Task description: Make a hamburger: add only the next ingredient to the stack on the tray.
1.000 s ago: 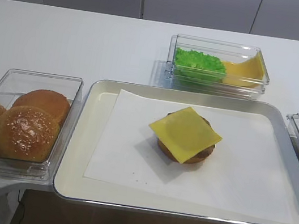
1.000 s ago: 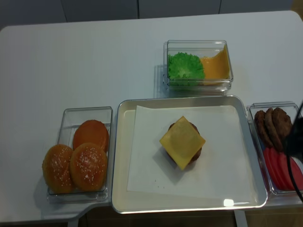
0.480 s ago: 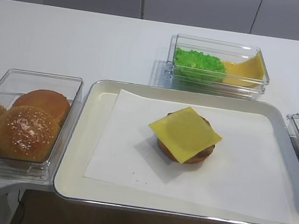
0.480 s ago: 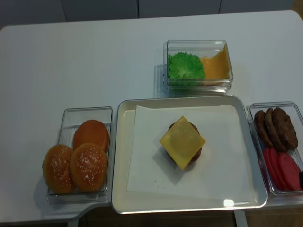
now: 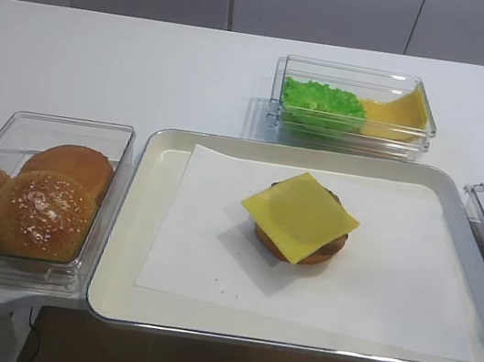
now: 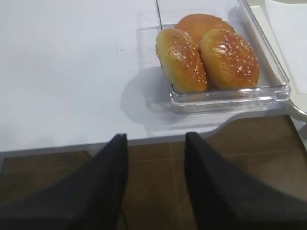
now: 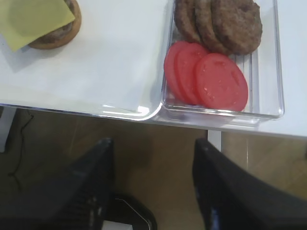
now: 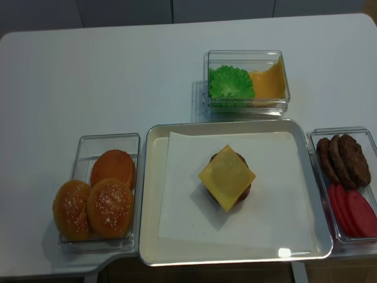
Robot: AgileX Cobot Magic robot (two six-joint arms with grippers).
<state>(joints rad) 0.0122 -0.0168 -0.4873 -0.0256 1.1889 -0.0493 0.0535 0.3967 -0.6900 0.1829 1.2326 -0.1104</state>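
Observation:
A yellow cheese slice lies flat, turned cornerwise, on top of the stack of brown patty and tan bottom bun, mid-tray. The cream tray has a metal rim and white paper lining. My right gripper is open and empty, held in front of the table's front edge, off the tray's near right corner. My left gripper is open and empty too, just past the table edge in front of the bun container. Neither gripper shows in the exterior views.
A clear container of sesame buns sits left of the tray. Behind the tray, another container holds green lettuce and more cheese. On the right, a container holds patties and tomato slices.
The right arm's dark shape at the right edge of the top view has withdrawn out of sight. The cheese and the stack have not moved.

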